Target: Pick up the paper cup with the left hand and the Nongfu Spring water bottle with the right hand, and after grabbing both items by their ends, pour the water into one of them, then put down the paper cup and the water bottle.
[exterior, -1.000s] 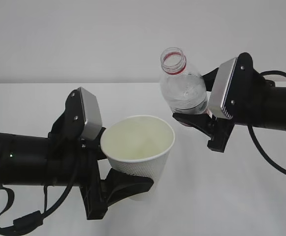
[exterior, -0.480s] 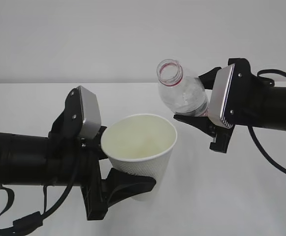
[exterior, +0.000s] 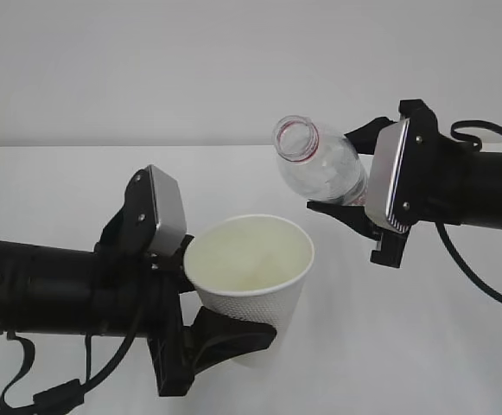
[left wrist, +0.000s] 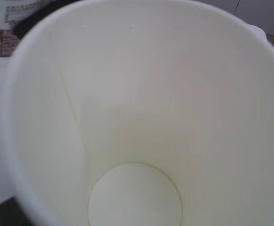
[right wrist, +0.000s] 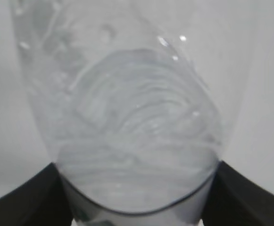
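paper cup (exterior: 249, 264) lower left, Nongfu Spring water bottle (exterior: 318, 164) upper right, apart

You are looking at a plain white worktop (exterior: 423, 346) that runs from the near edge of the exterior view back to a straight line where it meets a pale grey wall (exterior: 147, 60). Nothing you can see rests directly on its surface. Soft grey shadows lie on it at the lower middle.
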Controlling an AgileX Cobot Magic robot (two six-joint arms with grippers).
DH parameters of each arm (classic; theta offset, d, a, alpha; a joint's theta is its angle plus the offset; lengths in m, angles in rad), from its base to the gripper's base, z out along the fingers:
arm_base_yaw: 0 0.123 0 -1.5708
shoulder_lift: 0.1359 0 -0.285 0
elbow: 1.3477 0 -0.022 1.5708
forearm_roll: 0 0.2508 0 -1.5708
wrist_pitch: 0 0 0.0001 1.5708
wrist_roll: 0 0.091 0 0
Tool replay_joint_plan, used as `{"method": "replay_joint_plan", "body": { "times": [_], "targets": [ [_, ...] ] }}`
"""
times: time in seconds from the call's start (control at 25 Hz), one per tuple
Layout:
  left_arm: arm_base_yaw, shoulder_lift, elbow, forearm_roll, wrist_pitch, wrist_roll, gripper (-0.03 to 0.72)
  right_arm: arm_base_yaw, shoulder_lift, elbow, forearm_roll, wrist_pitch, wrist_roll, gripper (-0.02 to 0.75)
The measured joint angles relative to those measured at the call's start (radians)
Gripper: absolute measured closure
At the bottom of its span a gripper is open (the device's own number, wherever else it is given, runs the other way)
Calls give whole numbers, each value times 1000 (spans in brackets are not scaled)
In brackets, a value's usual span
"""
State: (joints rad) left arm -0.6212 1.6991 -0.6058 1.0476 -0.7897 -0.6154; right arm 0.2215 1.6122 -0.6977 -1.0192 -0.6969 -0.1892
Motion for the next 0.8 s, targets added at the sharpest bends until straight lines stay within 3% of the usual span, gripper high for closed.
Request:
{"method": "replay_joint_plan", "body": {
  "times": [0.36, 0.8],
  "targets": [
    [0, 2, -93, -23, 61, -2, 172, 0, 0, -34, 92, 62, -68, 214],
    [0, 8, -113, -85, 153, -2, 177, 0, 0, -36, 226, 88, -205, 214]
  ]
}}
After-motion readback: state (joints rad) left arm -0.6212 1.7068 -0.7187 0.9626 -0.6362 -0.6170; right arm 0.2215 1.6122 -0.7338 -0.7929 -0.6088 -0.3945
